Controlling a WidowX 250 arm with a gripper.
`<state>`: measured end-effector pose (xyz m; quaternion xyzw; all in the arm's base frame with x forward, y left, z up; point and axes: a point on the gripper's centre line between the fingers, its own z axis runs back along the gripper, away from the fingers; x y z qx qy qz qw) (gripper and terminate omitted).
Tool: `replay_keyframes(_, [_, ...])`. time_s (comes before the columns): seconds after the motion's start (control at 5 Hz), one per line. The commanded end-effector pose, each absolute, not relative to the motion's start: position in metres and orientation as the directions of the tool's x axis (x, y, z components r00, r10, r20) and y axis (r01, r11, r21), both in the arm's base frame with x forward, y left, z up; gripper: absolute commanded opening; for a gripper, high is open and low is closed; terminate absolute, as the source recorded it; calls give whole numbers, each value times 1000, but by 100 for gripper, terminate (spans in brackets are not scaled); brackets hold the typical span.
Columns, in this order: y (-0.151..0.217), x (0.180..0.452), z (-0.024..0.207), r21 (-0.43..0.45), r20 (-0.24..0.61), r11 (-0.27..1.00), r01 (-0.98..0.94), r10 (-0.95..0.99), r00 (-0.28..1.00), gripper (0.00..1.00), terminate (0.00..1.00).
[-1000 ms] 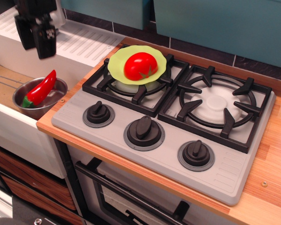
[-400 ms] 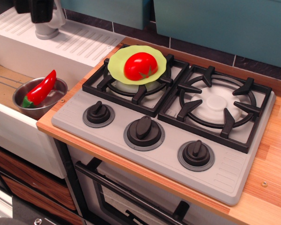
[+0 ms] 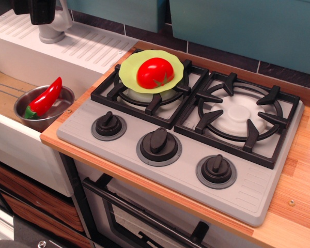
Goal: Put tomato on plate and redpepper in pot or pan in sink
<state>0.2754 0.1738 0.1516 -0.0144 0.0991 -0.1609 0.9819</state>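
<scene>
The round red tomato [image 3: 155,73] lies on the lime-green scalloped plate [image 3: 130,68], which rests on the back left burner of the stove. The long red pepper [image 3: 45,97] leans in the small steel pot [image 3: 63,102], its green stem down. The pot stands on the beige floor of the sink [image 3: 4,88], wire handle pointing left. My gripper [image 3: 36,11] is high at the top left edge, above the sink's back; only its dark lower part shows, and its fingers cannot be made out.
The grey faucet base [image 3: 52,32] stands on the ribbed white drainboard [image 3: 93,47]. The stove [image 3: 196,129] has two black burner grates and three black knobs [image 3: 158,142] in front. A wooden counter runs along the right and front.
The gripper has risen from just above the sink's back edge up to the top of the frame, uncovering the faucet base. The tomato, plate, pepper and pot have not moved.
</scene>
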Motion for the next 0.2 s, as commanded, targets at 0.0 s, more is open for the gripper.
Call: replay_keyframes(0.0, [174,280,179,11,-126,950,311,-307,943,100,100])
